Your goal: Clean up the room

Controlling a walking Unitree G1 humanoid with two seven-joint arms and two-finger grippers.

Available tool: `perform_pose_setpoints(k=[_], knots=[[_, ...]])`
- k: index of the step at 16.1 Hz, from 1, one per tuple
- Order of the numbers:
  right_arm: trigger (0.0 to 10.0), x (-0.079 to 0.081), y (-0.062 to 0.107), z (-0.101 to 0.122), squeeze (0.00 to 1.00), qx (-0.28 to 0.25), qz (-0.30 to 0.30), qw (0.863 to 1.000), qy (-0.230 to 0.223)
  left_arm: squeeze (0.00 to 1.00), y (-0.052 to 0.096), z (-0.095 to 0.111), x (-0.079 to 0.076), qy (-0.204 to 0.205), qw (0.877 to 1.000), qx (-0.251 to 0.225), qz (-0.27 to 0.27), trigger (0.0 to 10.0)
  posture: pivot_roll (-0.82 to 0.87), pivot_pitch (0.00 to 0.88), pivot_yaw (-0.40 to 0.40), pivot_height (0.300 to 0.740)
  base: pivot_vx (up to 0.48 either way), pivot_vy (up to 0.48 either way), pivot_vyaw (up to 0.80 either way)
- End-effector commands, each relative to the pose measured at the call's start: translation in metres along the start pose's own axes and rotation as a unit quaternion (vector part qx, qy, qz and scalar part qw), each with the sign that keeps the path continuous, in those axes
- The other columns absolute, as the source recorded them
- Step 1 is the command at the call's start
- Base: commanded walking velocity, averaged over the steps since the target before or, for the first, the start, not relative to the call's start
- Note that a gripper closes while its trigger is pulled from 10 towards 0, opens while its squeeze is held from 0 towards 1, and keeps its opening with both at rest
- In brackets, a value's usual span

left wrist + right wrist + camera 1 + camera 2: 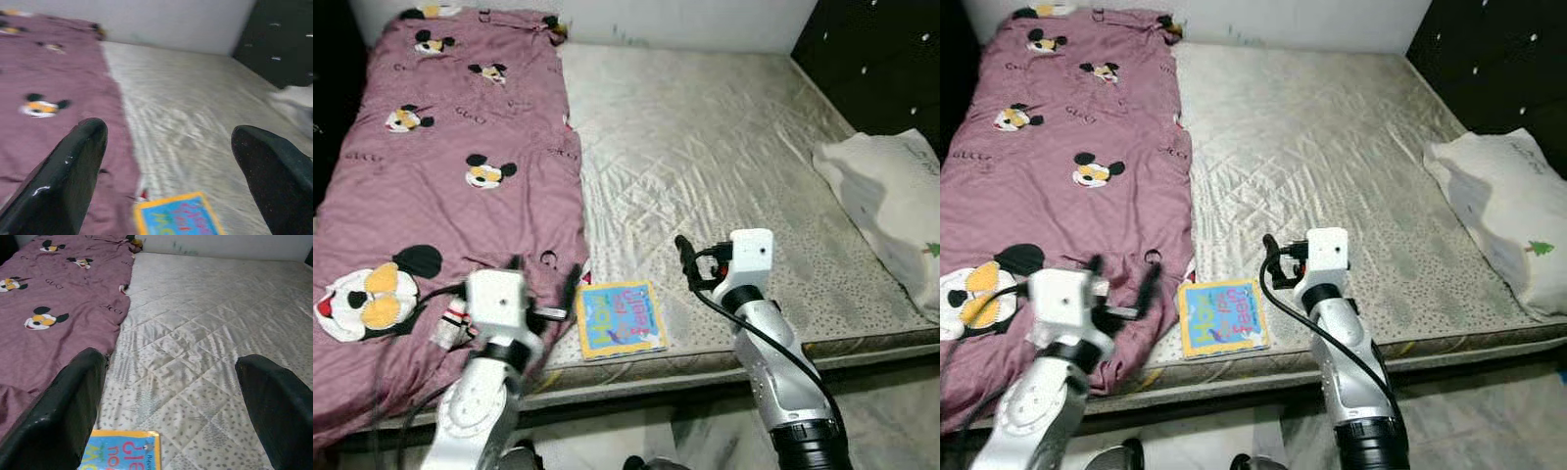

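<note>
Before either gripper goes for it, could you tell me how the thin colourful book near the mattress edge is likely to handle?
The book looks thin and lies flat on the mattress, so fingers may struggle to get under it. Its cover seems glossy, so it could slip. Being flat, it should slide rather than roll, perhaps towards the purple blanket beside it.

Even, moderately bright indoor light; head views sharp except for the motion-blurred left arm. Left wrist view was soft and blurred throughout. Dark cabinet (881,59) stayed underexposed; pale mattress (705,147) slightly washed out.
</note>
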State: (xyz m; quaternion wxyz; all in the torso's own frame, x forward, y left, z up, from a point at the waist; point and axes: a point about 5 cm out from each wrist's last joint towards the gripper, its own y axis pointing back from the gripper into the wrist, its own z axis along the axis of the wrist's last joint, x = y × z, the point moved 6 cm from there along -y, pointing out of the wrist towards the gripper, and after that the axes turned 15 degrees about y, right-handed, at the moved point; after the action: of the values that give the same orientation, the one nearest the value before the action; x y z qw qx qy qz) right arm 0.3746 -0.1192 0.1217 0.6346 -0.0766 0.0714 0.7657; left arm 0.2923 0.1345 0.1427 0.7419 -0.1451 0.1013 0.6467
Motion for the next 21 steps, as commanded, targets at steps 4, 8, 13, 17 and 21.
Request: perform_pose_setpoints(k=[4,8,13,17,21], knots=[[10.0,-0.009,0.004,0.002,0.0,-0.01,-0.022,1.0,-0.003,0.0,0.006,0.025,0.03,0.005,0.997,-0.044,0.058,10.0,0.05,0.162,-0.141,0.74,0.0,0.0,0.0],[10.0,-0.013,-0.001,0.007,0.0,-0.015,-0.026,1.0,0.004,0.0,-0.003,0.031,0.029,-0.012,0.997,-0.048,0.051,10.0,0.05,0.171,-0.138,0.74,0.0,0.0,0.76],[10.0,-0.017,0.004,0.0,0.0,-0.007,-0.037,0.999,-0.002,0.0,-0.01,0.036,0.028,0.002,0.996,-0.061,0.065,10.0,0.05,0.184,-0.131,0.74,0.0,0.0,0.0],[10.0,-0.01,0.004,0.0,0.0,-0.006,-0.029,1.0,-0.008,0.0,-0.011,0.04,0.026,0.01,0.996,-0.068,0.055,10.0,0.06,0.191,-0.132,0.74,0.122,0.0,0.0],[10.0,-0.011,0.003,-0.001,0.0,-0.005,-0.028,1.0,-0.006,0.0,-0.013,0.039,0.024,0.019,0.996,-0.068,0.057,10.0,0.06,0.186,-0.13,0.74,0.131,0.0,0.0]])
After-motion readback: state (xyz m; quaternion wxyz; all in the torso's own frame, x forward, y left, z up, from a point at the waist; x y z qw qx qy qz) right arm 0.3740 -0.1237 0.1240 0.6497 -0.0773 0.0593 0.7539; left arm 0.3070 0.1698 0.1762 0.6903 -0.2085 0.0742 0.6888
